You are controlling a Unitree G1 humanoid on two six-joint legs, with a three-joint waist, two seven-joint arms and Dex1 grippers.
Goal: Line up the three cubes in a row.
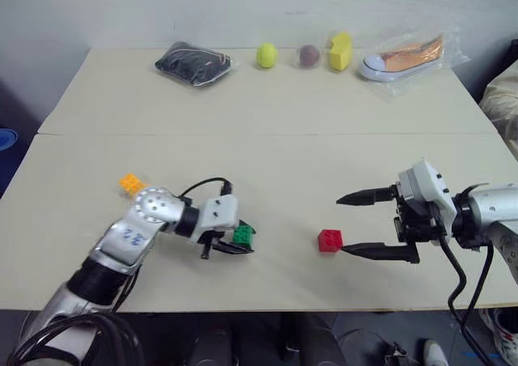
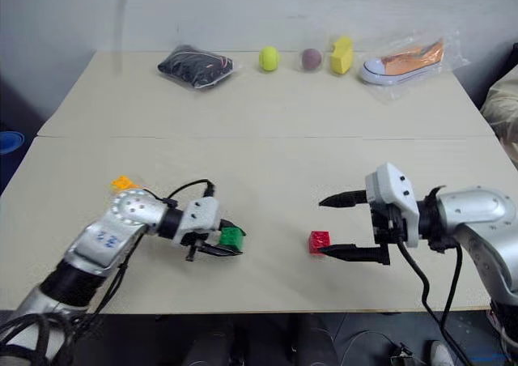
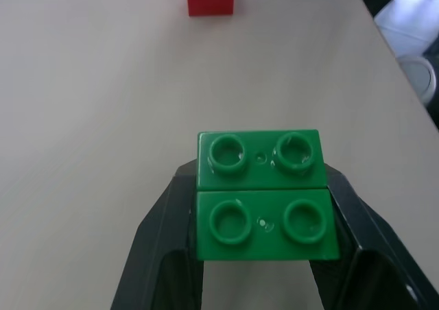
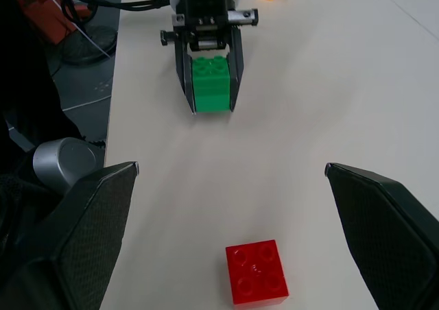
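green cube [image 1: 244,235] — clamped in left gripper [image 1: 231,245] | right gripper [image 1: 366,223] — spread

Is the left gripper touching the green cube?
Touching. In the left wrist view the left gripper has both fingers pressed against the green cube.

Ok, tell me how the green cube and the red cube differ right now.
The green cube is clamped between the fingers of the left tool; the red cube sits free on the table. Green lies near the table's left half, red further right, just ahead of the open right tool. Both are studded plastic bricks of similar size.
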